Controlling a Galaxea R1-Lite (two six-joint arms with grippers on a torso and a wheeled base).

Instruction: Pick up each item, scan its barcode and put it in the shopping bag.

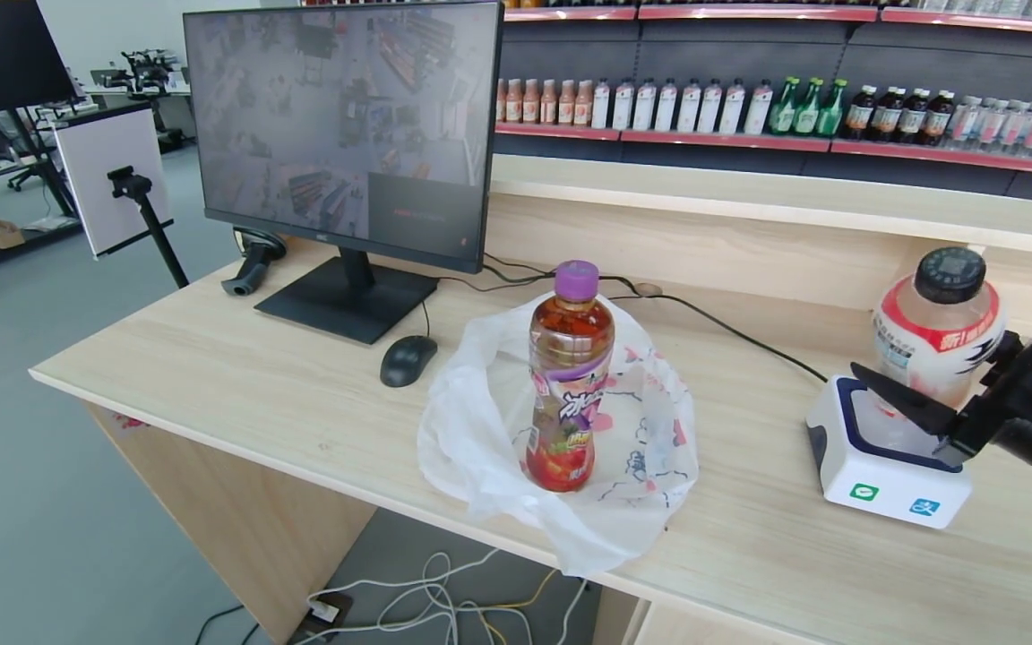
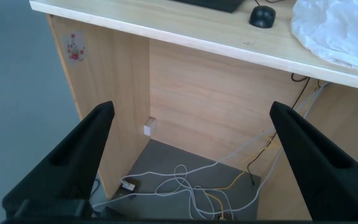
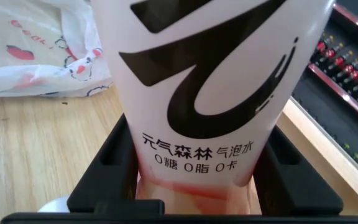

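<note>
Nearest, the left gripper [image 2: 191,109] hangs low in front of the desk [image 1: 211,376] with its two black fingers spread wide and nothing between them; beyond it, white and yellow cables [image 2: 191,186] lie loose on the floor under the desk; on the desk top one white plastic shopping bag [image 1: 471,421] lies slumped open near the front edge, and one tea bottle [image 1: 570,376] stands upright inside it, long axis vertical, purple cap up, the bag's film crumpled all round its base; to the right, well apart from the bag, sits one white payment scanner [image 1: 883,475] with a dark-rimmed window on top; the right gripper [image 3: 201,186] is clamped on a second bottle, a white sparkling-water bottle [image 1: 939,327] with a pinkish base and black cap, gripped low on its body and held just above the scanner's window; its long axis is close to vertical, cap up, leaning a little; one black finger crosses in front of its lower part and hides the base; whether the base touches the scanner cannot be told; farther back a black mouse [image 1: 408,359] lies just beside the bag, then one monitor [image 1: 341,125] on its stand with a dark handheld device [image 1: 252,264] by its left side; a black cable [image 1: 731,327] runs behind the bag toward the scanner; beyond the raised counter ledge, store shelves [image 1: 749,134] carry rows of upright drink bottles.
</note>
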